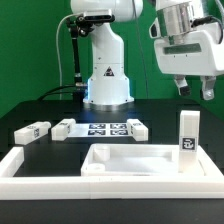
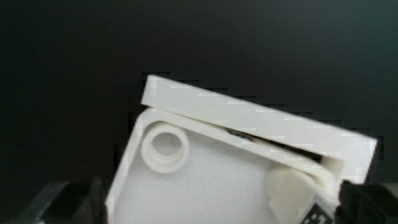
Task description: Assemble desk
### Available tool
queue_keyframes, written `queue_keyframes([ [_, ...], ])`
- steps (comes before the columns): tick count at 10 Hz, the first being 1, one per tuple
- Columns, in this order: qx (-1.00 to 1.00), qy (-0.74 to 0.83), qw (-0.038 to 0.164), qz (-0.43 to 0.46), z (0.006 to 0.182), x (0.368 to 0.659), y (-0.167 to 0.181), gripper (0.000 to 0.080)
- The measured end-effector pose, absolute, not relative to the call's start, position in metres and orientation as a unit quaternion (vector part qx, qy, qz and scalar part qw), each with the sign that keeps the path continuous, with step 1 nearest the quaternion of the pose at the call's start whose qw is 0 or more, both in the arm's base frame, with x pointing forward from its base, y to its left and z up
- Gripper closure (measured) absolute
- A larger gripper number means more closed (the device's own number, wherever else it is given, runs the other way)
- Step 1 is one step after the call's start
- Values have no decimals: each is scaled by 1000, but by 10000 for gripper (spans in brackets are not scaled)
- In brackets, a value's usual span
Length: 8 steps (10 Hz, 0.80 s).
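Observation:
The desk's white panel (image 1: 128,158) lies with its raised rim up near the table's front. One square leg post (image 1: 188,134) stands upright at the panel's corner on the exterior view's right. My gripper (image 1: 194,93) hangs open in the air above that post, holding nothing. In the wrist view the panel corner (image 2: 214,170) shows a round socket hole (image 2: 166,148), the standing leg post (image 2: 306,186) is beside it, and my dark fingertips (image 2: 59,203) flank the panel from well above. Three more leg posts (image 1: 32,131) (image 1: 63,128) (image 1: 137,128) lie loose behind the panel.
The marker board (image 1: 105,128) lies flat between the loose posts, before the robot's base (image 1: 107,85). A low white U-shaped border rail (image 1: 60,182) runs along the table's front and both sides, against the panel at the front and the exterior view's right.

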State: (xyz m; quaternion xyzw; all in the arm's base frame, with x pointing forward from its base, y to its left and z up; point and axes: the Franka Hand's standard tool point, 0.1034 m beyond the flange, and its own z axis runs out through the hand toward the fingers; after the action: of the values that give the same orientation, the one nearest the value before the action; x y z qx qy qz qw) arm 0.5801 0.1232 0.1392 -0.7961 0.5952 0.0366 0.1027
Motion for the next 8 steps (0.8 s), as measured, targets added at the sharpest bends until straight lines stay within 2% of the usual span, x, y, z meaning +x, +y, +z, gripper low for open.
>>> queue_keyframes([
  [1,-818,565,103,33,138,579,123,150],
  [2,-848,520,103,24,127,573,124,150],
  [4,-906,411,94,19,108,537,121,150],
  [5,-926,368,83,26,101,520,119,150],
  [6,-941,330,63,25,97,514,120,150],
  [8,-962,265,64,17,99,517,117,150],
])
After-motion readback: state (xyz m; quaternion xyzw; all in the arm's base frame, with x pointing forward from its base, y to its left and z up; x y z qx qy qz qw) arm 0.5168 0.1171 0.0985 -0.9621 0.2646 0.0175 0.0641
